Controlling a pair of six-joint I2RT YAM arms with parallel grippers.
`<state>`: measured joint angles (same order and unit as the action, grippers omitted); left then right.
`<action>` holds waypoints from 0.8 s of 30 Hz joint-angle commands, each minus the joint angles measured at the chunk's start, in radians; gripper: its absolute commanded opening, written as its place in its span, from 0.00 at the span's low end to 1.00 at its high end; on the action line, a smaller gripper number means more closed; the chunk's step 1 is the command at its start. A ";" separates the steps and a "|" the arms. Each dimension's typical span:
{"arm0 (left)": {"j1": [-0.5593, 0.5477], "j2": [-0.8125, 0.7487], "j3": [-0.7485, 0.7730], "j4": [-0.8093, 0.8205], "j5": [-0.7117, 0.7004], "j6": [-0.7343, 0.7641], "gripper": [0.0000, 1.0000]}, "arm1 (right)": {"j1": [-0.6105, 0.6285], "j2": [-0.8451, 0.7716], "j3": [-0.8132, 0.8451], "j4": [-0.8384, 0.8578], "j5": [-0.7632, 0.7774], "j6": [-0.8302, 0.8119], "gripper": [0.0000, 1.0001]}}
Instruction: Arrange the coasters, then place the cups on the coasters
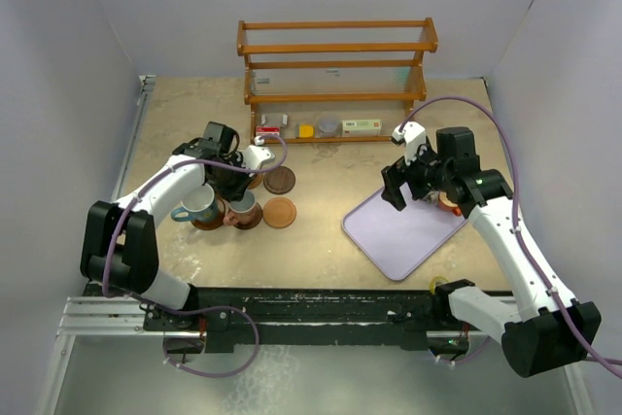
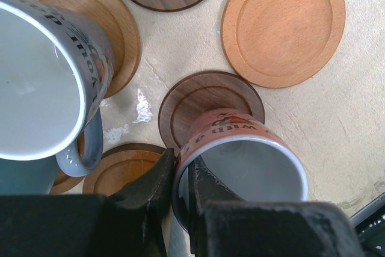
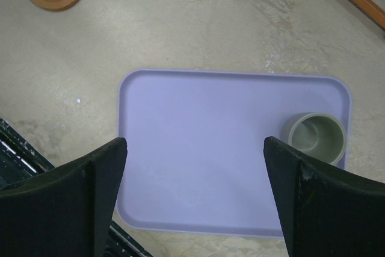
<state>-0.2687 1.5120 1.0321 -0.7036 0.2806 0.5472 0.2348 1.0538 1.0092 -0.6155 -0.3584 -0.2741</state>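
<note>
My left gripper (image 2: 180, 161) is shut on the rim of an orange-brown cup (image 2: 240, 142), one finger inside and one outside. The cup is over a dark coaster (image 2: 204, 97); I cannot tell if it touches. A grey cup (image 2: 42, 82) stands on a light brown coaster (image 2: 117, 34), with a blue cup (image 1: 199, 203) beside it. A dark coaster (image 1: 279, 180) and an orange coaster (image 1: 280, 212) lie bare. My right gripper (image 3: 195, 148) hangs open above the lavender tray (image 3: 210, 148), where a small greyish cup (image 3: 317, 136) stands in a corner.
A wooden rack (image 1: 335, 65) stands at the back, with a yellow item (image 1: 306, 130) and other small things on its lowest shelf. Another light coaster (image 2: 120, 170) lies partly under my left fingers. White walls close the table on three sides.
</note>
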 commanded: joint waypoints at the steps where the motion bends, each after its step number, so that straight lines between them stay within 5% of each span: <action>1: 0.007 -0.011 -0.004 0.035 0.020 0.034 0.08 | -0.004 0.003 0.002 0.006 -0.031 -0.017 0.96; 24: 0.007 -0.115 0.006 -0.005 0.020 0.034 0.29 | -0.009 0.023 0.022 -0.018 0.008 -0.041 0.97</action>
<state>-0.2687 1.4509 1.0145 -0.6987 0.2802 0.5701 0.2333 1.0676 1.0092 -0.6216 -0.3599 -0.2852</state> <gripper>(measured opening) 0.271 0.962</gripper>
